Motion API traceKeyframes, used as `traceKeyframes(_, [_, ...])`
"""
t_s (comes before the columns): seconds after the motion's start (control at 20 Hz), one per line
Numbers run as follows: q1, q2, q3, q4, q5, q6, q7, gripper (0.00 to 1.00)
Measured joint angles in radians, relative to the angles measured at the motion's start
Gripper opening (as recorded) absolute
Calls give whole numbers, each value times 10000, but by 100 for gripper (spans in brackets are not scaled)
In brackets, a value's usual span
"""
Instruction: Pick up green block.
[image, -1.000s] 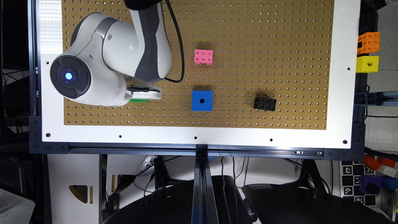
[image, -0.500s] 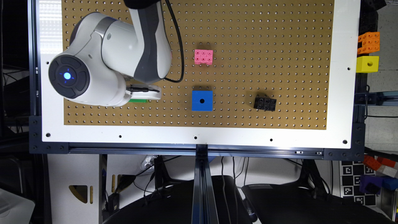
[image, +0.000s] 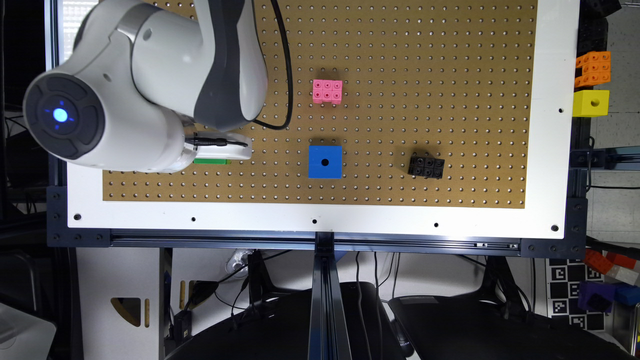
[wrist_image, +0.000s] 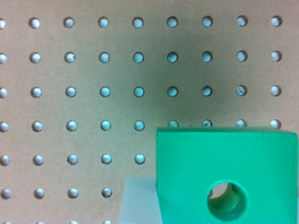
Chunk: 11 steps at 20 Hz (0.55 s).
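Green plastic peeks out under the white gripper (image: 220, 150) in the exterior view: the green block (image: 212, 161) is held above the pegboard (image: 450, 75), well apart from the blue cube (image: 325, 161), on the exterior view's left of it. I judge the arm has lifted it.

Seen from the wrist, the green block (wrist_image: 227, 177) is very close, with a pale finger (wrist_image: 139, 200) beside it. The gripper is clenched on the block.

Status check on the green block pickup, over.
Gripper over green block, shut on it. Block close under wrist camera, sliver of it seen past the arm in the exterior view. Blue cube well apart, nothing blocking.
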Motion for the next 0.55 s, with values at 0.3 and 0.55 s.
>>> traceKeyframes(0.3, [0, -529, 0, -4, 0, -553, 0, 0])
traceKeyframes(0.55, [0, -528, 0, -16, 0, -553, 0, 0])
